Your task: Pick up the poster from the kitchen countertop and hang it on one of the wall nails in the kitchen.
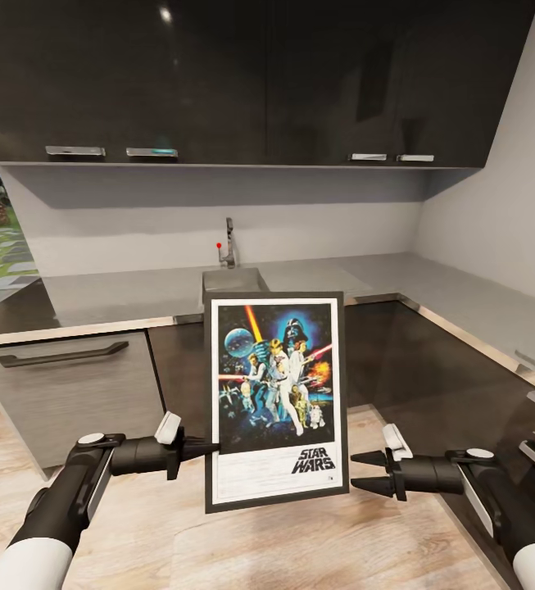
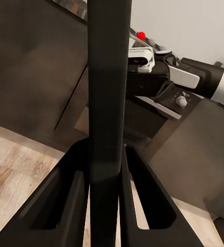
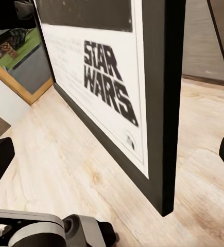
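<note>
Both arms reach forward low in the head view, and between them the poster (image 1: 275, 401) stands upright in the air above the wooden floor (image 1: 218, 541), well clear of the table (image 1: 136, 291) behind it. On its white border the black lettering "STAR WARS" reads plainly, under colourful figures on dark blue; the smaller print beside it is too fine to read. The left gripper (image 1: 204, 449) pinches the poster's black frame at its lower left edge; in the left wrist view the frame (image 2: 109, 103) runs up between the two fingers (image 2: 65, 206), which press on it from both sides. The right gripper (image 1: 365, 471) sits just beside the poster's lower right corner, its fingers spread and apart from the frame. The table's inset sink (image 1: 233, 280) with its tap (image 1: 229, 242) lies behind the poster, under dark wall cabinets (image 1: 218, 82).
</note>
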Tool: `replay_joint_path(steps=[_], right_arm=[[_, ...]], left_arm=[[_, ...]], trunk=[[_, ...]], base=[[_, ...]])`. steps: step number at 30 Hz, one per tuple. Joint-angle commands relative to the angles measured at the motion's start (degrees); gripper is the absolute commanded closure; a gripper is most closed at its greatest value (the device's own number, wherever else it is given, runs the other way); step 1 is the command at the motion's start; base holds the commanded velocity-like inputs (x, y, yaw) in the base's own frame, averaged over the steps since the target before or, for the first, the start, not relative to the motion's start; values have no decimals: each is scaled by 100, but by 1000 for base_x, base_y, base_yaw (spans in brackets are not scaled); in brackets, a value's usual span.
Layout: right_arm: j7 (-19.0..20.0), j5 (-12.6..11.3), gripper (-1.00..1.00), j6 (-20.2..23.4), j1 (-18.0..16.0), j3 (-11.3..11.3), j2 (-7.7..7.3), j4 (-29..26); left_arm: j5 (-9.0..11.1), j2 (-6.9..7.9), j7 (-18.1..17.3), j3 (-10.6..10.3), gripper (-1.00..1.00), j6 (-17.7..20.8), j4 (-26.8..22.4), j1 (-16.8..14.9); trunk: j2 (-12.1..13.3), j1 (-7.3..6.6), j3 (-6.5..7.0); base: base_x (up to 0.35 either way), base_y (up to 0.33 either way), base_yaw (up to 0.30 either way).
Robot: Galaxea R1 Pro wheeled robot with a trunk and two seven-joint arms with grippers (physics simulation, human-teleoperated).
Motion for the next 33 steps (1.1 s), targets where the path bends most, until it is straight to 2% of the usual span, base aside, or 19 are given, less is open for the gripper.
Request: replay_joint_path(steps=[1, 7, 12, 33], right_arm=[[21, -2, -100, 60, -3, -3, 0, -1], [21, -2, -100, 60, -3, -3, 4, 5], [21, -2, -100, 60, -3, -2, 7, 6], [13, -2, -100, 53, -3, 5, 9, 6]], left_arm=[[-32, -3, -32, 8, 100, 20, -6, -4], [-32, -13, -32, -25, 100, 20, -15, -4], [-32, -20, -32, -139, 100, 20, -18, -4], [-32, -28, -32, -163, 100, 20, -19, -4]], trunk=[[-3, 0, -6], [-3, 0, -6], [-3, 0, -6], [-3, 0, -6]], base=[[0, 0, 0], [0, 0, 0], [0, 0, 0], [0, 0, 0]])
